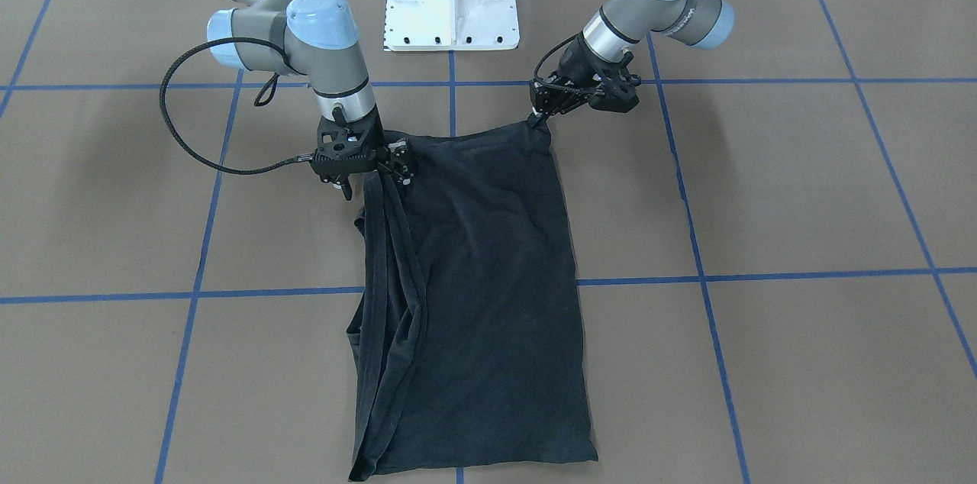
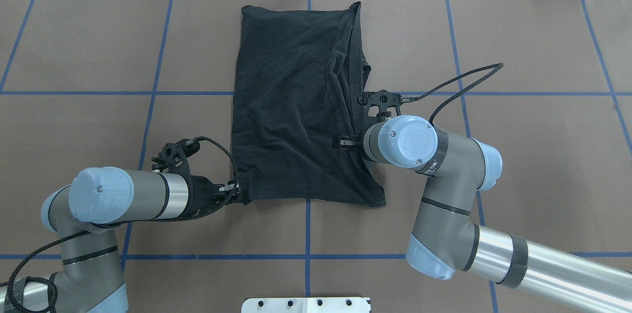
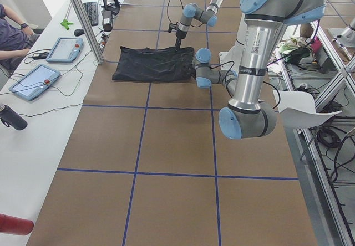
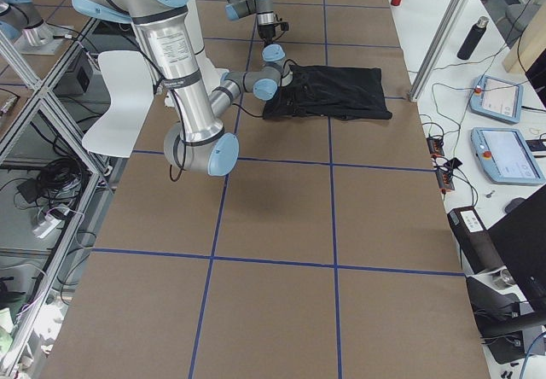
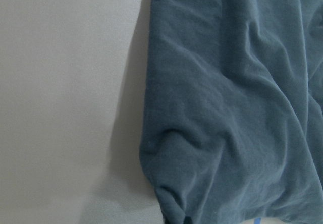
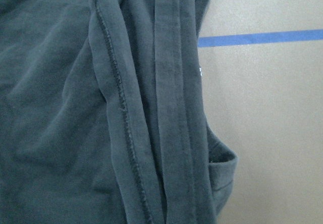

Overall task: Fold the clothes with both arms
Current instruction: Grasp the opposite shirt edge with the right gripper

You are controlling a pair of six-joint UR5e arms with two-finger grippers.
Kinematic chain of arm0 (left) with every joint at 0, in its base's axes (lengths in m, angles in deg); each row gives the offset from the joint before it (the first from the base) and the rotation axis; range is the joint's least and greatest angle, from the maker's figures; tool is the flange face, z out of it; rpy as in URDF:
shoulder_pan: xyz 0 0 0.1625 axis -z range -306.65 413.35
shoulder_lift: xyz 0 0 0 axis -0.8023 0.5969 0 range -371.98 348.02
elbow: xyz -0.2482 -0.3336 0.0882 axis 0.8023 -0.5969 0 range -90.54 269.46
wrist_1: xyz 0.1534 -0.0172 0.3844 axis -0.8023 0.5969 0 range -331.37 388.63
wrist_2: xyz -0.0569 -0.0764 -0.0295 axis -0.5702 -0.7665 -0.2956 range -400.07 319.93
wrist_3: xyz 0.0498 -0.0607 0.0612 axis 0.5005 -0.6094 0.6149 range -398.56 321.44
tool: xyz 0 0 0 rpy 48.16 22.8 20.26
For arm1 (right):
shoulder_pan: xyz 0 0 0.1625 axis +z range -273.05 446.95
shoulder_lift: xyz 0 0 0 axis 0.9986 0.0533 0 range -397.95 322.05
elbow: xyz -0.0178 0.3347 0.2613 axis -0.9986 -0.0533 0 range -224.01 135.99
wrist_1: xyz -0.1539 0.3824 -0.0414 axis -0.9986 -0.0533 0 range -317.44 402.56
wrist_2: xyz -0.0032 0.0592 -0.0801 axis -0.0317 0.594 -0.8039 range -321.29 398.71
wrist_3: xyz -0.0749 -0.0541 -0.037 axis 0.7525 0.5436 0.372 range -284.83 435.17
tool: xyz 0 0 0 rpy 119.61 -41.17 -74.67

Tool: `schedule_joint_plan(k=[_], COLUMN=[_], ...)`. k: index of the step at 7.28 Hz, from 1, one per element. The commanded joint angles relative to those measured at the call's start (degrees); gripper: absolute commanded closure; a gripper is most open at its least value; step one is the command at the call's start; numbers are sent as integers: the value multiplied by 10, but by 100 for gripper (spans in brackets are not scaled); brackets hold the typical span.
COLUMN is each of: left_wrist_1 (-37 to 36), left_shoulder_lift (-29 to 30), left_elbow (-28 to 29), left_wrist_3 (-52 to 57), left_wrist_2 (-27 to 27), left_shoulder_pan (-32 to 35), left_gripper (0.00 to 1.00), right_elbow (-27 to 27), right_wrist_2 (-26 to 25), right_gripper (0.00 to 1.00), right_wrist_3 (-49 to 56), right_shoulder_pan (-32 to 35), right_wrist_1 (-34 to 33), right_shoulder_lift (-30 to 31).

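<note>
Status: the shirt lies on the table, centred ahead of the robot. Its long axis runs away from the robot, and 1 blue tape line passes under it crosswise. The lengthwise folding looks done: it reads as 1 narrow rectangle, plain black side up, no print showing. The long edge on the robot's left is straight and clean. The long edge on the robot's right is rougher, with several hem layers stacked in pleats and 1 sleeve poking out past the edge toward the far end. Both arms are at the near end. The left gripper is low at the near-left corner with its fingers together on that corner, and the left wrist view shows cloth bunching at the bottom of the frame. The right gripper sits on the pleated right edge, inboard of the near-right corner, which lies loose on the table. Wrinkles fan out from the right gripper, which is still open and closing on the bunched layers, though the wrist hides most of the finger gap. Not done yet: the crosswise fold(s), near end carried over toward the far end. My call is roughly halfway. The grip points are uneven, 1 on a true corner and 1 not, so the crosswise fold may land skewed, and the sleeve needs tucking.
</note>
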Motion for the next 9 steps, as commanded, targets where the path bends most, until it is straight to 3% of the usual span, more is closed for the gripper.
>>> schedule_joint_plan(k=[1,3,6,7,8,9], left_wrist_1=[0,0,0,0,0,0], left_shoulder_lift=[-1,0,0,0,0,0], left_elbow=[0,0,0,-1,-2,-2], left_wrist_3=[0,0,0,0,0,0], left_wrist_2=[0,0,0,0,0,0], left_shoulder_pan=[0,0,0,0,0,0], left_gripper=[100,100,100,100,100,100], right_elbow=[-1,-1,4,7,7,9], right_wrist_2=[-9,-9,-9,-8,-8,-8], right_gripper=[36,57,60,73,99,100], right_wrist_3=[-6,-7,-7,-7,-7,-7], right_shoulder_pan=[-6,-6,-6,-6,-5,-6], right_wrist_1=[-1,-1,-1,-1,-1,-1], right_shoulder_lift=[-2,-2,0,1,2,6])
